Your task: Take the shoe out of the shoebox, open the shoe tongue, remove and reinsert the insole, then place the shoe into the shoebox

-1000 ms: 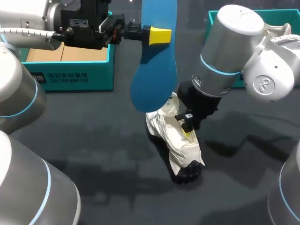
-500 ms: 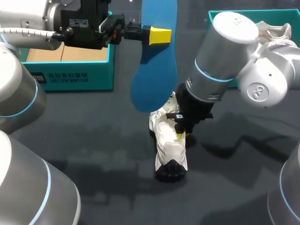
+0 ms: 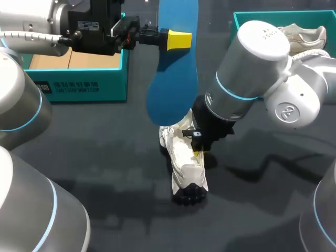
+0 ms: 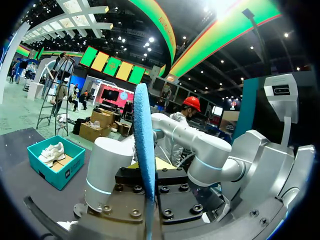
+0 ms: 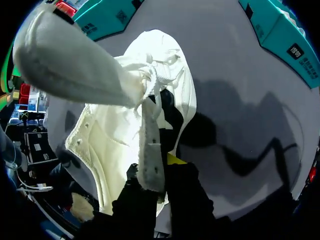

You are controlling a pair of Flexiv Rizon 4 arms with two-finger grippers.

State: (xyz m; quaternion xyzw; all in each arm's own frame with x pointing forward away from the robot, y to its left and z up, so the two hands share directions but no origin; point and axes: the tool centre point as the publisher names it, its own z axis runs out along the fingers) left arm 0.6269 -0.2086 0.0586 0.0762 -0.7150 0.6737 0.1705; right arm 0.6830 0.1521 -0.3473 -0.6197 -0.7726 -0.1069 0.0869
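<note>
A: Shoebox [image 3: 79, 79] is well left of the shoe [image 3: 185, 160]; shoe's out on the table. Insole [image 3: 173, 89]?

B: Hanging just above the shoe, L gripper [image 3: 178, 40] clamped on it. R gripper [image 3: 196, 153] pinches the tongue [image 5: 150, 145]. Pull it wide, then feed the insole in low-end first.

Dark grey table [image 3: 105, 157], second teal box [image 3: 237, 23] at far right, pale shoe [image 3: 302, 35] inside.

Table [image 3: 105, 157]: dark grey matte top, evenly lit from above, soft-edged shadows lying toward 4 o'clock, a faint pale sheen across the surface toward 8 o'clock, head view.
</note>
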